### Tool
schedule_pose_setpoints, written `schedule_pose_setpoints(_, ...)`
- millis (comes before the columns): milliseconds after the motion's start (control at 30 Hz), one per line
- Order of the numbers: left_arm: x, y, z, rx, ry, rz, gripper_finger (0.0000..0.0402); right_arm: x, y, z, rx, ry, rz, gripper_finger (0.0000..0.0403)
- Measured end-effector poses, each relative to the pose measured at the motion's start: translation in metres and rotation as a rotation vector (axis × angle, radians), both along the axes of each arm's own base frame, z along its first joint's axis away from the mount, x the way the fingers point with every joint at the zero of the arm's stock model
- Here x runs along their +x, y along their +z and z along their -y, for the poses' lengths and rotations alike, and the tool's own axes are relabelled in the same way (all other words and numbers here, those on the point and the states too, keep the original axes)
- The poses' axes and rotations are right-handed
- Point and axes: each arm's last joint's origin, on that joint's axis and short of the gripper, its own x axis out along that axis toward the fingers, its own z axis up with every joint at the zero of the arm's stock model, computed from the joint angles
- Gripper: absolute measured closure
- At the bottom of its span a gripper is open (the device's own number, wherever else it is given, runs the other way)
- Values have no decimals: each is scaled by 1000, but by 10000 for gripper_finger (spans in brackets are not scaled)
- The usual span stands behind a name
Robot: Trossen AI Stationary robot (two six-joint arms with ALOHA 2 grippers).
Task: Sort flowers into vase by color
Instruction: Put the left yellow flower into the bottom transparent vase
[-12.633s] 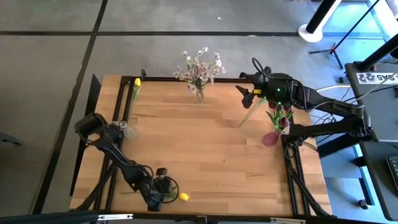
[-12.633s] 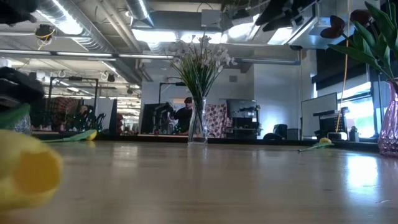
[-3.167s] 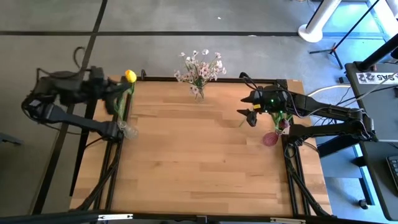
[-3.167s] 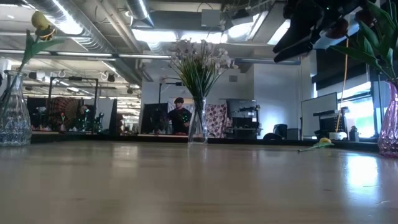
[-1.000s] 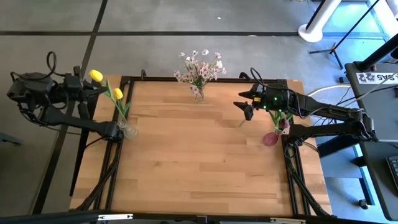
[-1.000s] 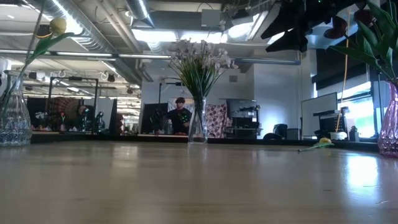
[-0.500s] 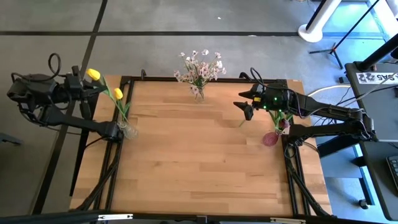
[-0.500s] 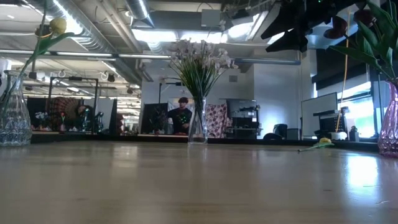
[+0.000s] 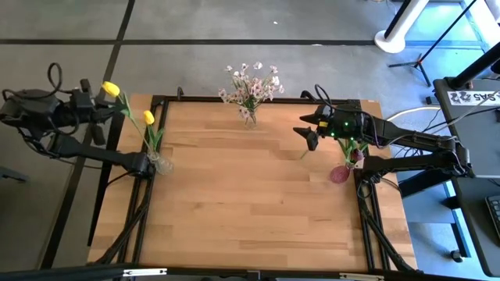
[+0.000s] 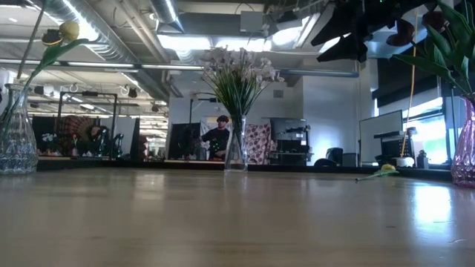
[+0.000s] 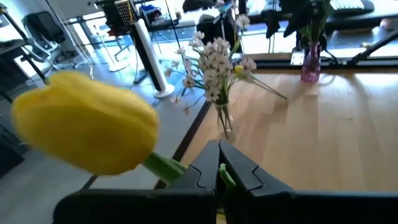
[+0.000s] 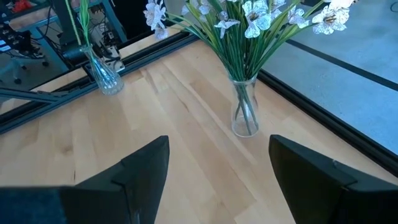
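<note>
My left gripper [image 9: 99, 100], beyond the table's far left corner, is shut on a yellow tulip [image 9: 111, 89]. The tulip's long stem slants down to the clear vase [image 9: 161, 165], where another yellow tulip [image 9: 148, 117] stands. Whether the held stem's lower end is inside the vase, I cannot tell. My right gripper [image 9: 308, 134] hovers open at the far right, next to the pink vase [image 9: 340, 173] that holds the maroon tulips [image 9: 353, 145]. A third yellow tulip [image 11: 239, 70] lies on the table below it. The pale blossoms [image 9: 251, 84] stand in a glass vase [image 9: 250, 119] at the far edge. My left gripper pinches the tulip's green stem [image 11: 166, 167] just below the yellow head [image 11: 87, 130] between its two fingers. The fingers come nearly level from the table's left side and lie across the stem. The head is clear above the table's corner, and the stem slants down from it.
Black frame rails [image 9: 160, 129] run along the table's left, far and right edges. The wooden tabletop [image 9: 250, 203] is bare across its middle and near half. A person [image 10: 219, 137] stands in the room beyond the far edge.
My left gripper has risen high and moved from the table's near left to beyond its far left corner with the yellow tulip's head. The stem now slants down to the clear vase, while before the tulip was down at the table's near end. My right gripper has come down a little and shifted slightly.
</note>
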Motion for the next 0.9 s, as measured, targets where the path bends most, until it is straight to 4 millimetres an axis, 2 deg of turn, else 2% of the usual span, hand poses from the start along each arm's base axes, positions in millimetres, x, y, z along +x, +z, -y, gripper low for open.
schedule_pose_setpoints(100,-3,1,0,0,0,1,401,0,0,0,-1,-1,5,127)
schedule_pose_setpoints(400,9,-11,0,-9,24,-68,401,2,4,1,-14,-1,46,127)
schedule_pose_setpoints(567,9,-10,1,-37,5,-50,401,2,4,0,-15,-1,46,127)
schedule_pose_setpoints(900,12,-4,1,12,-6,-12,401,2,4,1,-16,-1,46,127)
